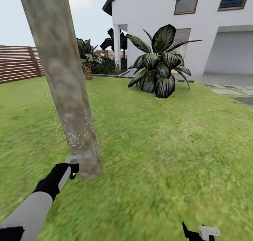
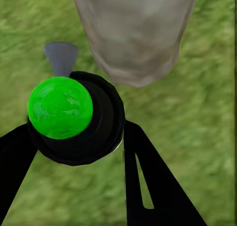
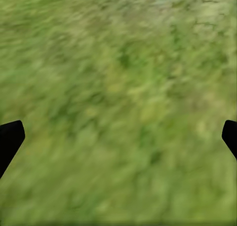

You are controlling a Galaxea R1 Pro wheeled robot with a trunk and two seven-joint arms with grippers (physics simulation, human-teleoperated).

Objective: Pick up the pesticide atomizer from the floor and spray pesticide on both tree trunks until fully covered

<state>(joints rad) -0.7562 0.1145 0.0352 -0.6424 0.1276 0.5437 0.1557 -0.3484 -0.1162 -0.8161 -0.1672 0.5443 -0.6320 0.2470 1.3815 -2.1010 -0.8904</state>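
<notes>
A thick, mottled grey-brown tree trunk (image 1: 66, 86) leans up from the lawn at the left. Whitish specks of pesticide (image 1: 81, 139) dot its lower part. My left gripper (image 1: 72, 166) sits right at the trunk's base. In the left wrist view it (image 2: 76, 132) is shut on the pesticide atomizer (image 2: 101, 122), a round black body with a bright green top and a grey nozzle pointing toward the trunk (image 2: 138, 33). My right gripper (image 1: 203, 232) hangs low at the bottom right. It (image 3: 118, 137) is open over bare grass with nothing between its fingers.
A large dark-leaved plant (image 1: 158, 67) stands mid-lawn in front of the white house (image 1: 211, 26). A brown slat fence (image 1: 17, 63) runs along the left, and grey stepping stones (image 1: 226, 91) lie at the right. Grass stretches to the right of the trunk.
</notes>
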